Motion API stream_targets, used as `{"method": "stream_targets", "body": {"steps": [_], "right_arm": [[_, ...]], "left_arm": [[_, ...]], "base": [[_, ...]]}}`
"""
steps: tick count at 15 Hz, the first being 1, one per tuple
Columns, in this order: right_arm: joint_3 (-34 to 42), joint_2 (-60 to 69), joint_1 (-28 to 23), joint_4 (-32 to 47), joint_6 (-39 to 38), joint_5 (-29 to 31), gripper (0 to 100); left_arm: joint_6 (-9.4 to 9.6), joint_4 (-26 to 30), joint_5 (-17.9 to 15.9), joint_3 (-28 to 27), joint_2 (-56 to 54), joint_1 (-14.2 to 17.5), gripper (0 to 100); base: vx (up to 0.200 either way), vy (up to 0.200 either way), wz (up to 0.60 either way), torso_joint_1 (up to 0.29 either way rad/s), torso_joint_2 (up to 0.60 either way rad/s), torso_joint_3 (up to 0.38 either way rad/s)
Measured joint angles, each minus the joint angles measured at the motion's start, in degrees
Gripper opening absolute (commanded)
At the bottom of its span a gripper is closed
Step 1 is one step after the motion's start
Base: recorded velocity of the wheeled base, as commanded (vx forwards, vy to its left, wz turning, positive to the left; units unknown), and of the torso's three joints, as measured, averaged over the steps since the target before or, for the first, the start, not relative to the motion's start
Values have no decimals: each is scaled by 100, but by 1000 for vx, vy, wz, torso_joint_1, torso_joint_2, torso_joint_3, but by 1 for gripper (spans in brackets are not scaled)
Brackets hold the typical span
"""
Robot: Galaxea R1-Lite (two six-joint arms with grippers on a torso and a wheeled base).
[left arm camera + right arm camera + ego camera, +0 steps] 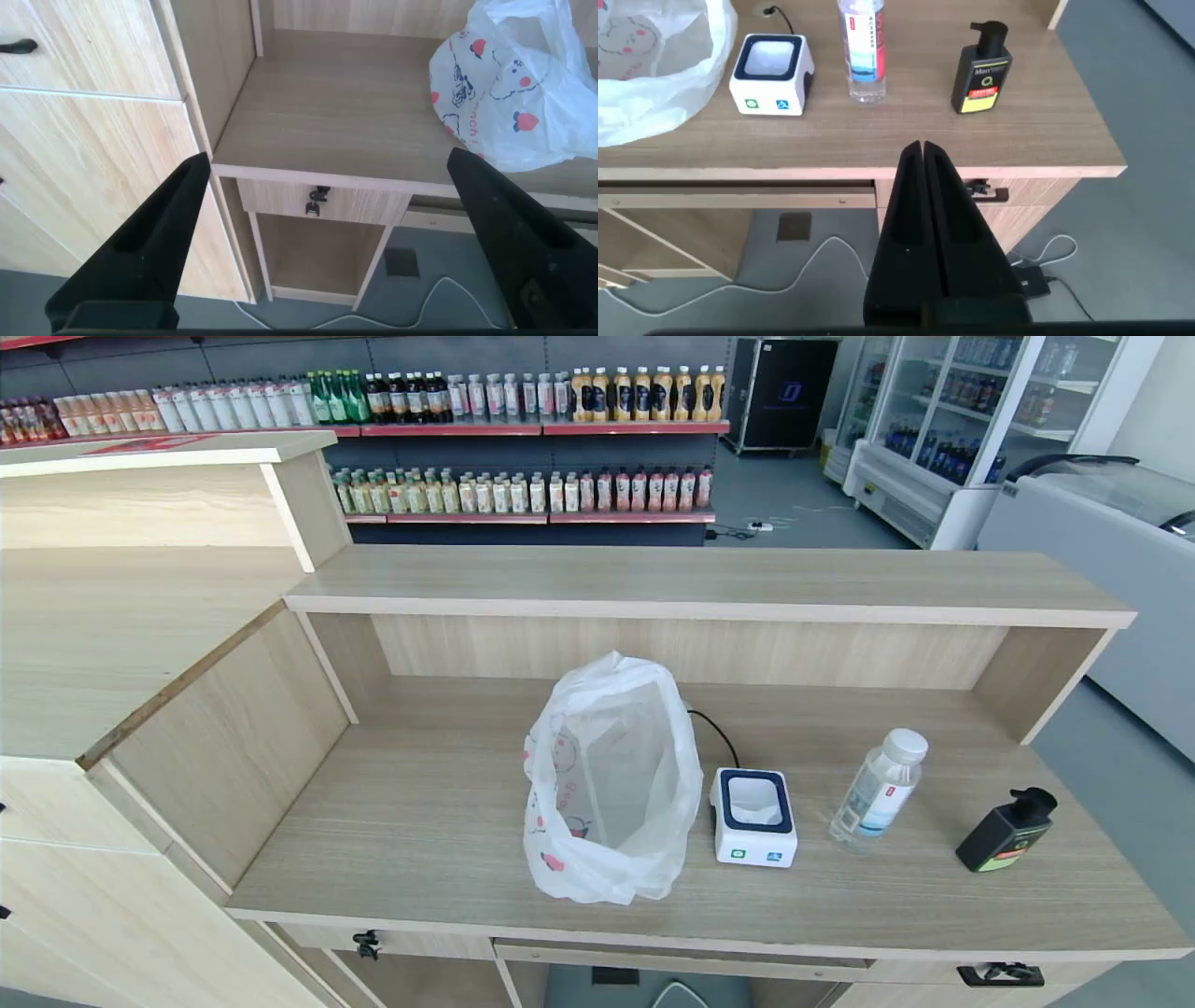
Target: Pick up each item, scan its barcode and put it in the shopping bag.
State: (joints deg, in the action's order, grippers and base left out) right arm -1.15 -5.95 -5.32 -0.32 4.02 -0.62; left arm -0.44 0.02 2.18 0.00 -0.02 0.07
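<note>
A white plastic shopping bag (611,784) stands open in the middle of the wooden counter (420,821). Right of it sits a white barcode scanner (754,816) with a dark window. Further right stand a clear water bottle (878,791) with a white cap and a black pump bottle (1006,831). My left gripper (322,233) hangs open above the counter's front edge, left of the bag (523,84). My right gripper (923,187) is shut with nothing in it, high over the counter's front, before the water bottle (863,51), pump bottle (980,70) and scanner (771,73).
A raised shelf (709,583) runs along the counter's back, with a side panel (233,747) at its left. Drawers with black handles (999,974) sit under the front edge. Shelves of bottles (523,439) and fridges (934,420) stand far behind.
</note>
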Motion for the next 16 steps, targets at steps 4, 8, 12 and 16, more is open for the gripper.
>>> {"method": "stream_targets", "body": {"steps": [4,8,12,16], "right_arm": [[-1556,-1390,184,-80,-88,-299,0],[-3248,-3923,312,-591,68,-466,0],[-3523,-5474,361,-1298,251,-734,100],[-2909,-6673,122,-2661,328,-837,100]], "left_arm": [[1,-2,0,0,2,0,100],[1,-2,0,0,0,0,100],[0,-2,0,0,0,0,100],[1,-2,-2,0,0,-2,100]], "base": [[0,0,0,0,0,0],[0,0,0,0,0,0],[0,0,0,0,0,0],[0,0,0,0,0,0]]}}
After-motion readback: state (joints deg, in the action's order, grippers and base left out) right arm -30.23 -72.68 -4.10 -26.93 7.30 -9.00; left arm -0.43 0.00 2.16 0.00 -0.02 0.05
